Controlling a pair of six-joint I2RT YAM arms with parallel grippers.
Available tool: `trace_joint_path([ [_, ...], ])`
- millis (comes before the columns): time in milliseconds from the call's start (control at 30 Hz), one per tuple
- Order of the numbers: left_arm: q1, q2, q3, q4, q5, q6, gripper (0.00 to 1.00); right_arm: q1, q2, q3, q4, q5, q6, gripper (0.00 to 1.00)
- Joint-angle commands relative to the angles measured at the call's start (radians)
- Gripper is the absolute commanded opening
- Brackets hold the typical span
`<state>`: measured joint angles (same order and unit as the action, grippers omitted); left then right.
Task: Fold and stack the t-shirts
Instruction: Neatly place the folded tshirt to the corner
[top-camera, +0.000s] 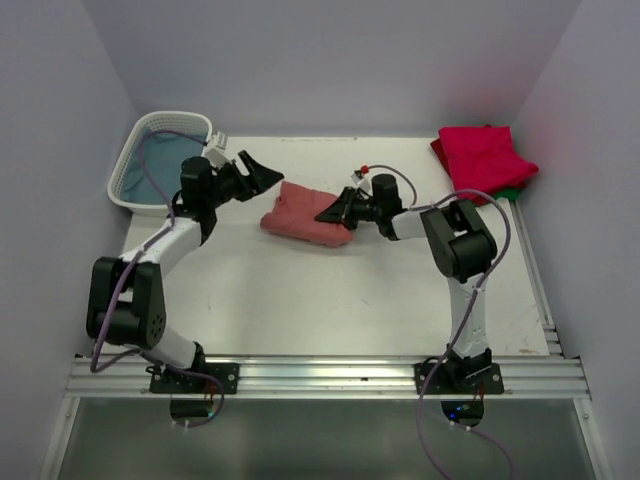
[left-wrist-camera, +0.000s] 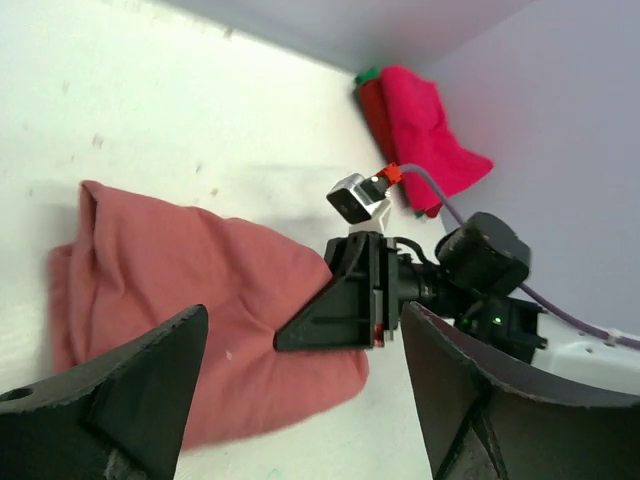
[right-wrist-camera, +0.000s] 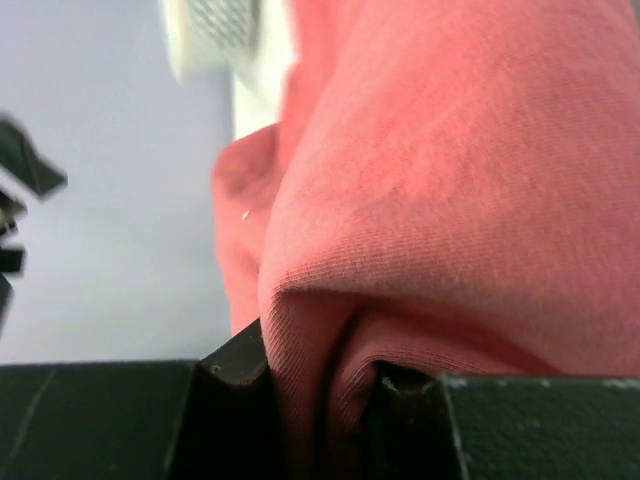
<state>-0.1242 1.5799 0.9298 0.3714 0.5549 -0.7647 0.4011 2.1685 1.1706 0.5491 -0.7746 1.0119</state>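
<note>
A folded dusty salmon-red t-shirt lies mid-table. My right gripper is shut on a bunched fold at its right end, and cloth fills the gap between the jaws. In the left wrist view the right gripper shows as a black wedge lying over the shirt. My left gripper hovers open just up-left of the shirt, its fingers wide apart and holding nothing. A crimson-pink t-shirt sits folded at the far right corner, with a green t-shirt peeking out beneath it.
A white lattice basket stands at the far left corner with bluish cloth inside. Grey walls close in the table at the back and on both sides. Bare white tabletop lies between the shirt and the arm bases.
</note>
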Motion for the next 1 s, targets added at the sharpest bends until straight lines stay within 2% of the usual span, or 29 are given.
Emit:
trace_joint_path([
  [0, 0.009, -0.163, 0.026, -0.112, -0.067, 0.007, 0.83, -0.088, -0.15, 0.0, 0.178, -0.026, 0.102, 0.0],
  [100, 0.009, -0.246, -0.012, -0.157, -0.053, -0.004, 0.84, -0.152, -0.208, -0.008, 0.232, 0.007, 0.131, 0.0],
  [267, 0.005, -0.371, -0.178, -0.163, -0.007, 0.007, 0.84, -0.28, -0.223, 0.131, 0.223, 0.073, 0.137, 0.0],
  [333, 0.005, -0.417, -0.219, -0.212, -0.015, 0.051, 0.84, -0.318, -0.211, 0.22, 0.21, 0.135, 0.14, 0.0],
  [433, 0.003, -0.465, -0.29, -0.242, 0.007, 0.085, 0.84, -0.38, -0.199, 0.346, 0.106, 0.231, 0.08, 0.0],
  [533, 0.003, -0.495, -0.354, -0.259, 0.019, 0.108, 0.84, -0.428, -0.202, 0.392, 0.106, 0.357, 0.044, 0.0],
  [733, 0.003, -0.537, -0.419, -0.304, 0.063, 0.153, 0.84, -0.479, -0.216, 0.457, 0.014, 0.57, -0.114, 0.0],
  [767, 0.003, -0.55, -0.427, -0.311, 0.068, 0.159, 0.84, -0.485, -0.22, 0.465, -0.01, 0.659, -0.183, 0.0],
  [967, 0.003, -0.586, -0.48, -0.333, 0.082, 0.171, 0.83, -0.512, -0.205, 0.604, -0.182, 0.935, -0.412, 0.0],
])
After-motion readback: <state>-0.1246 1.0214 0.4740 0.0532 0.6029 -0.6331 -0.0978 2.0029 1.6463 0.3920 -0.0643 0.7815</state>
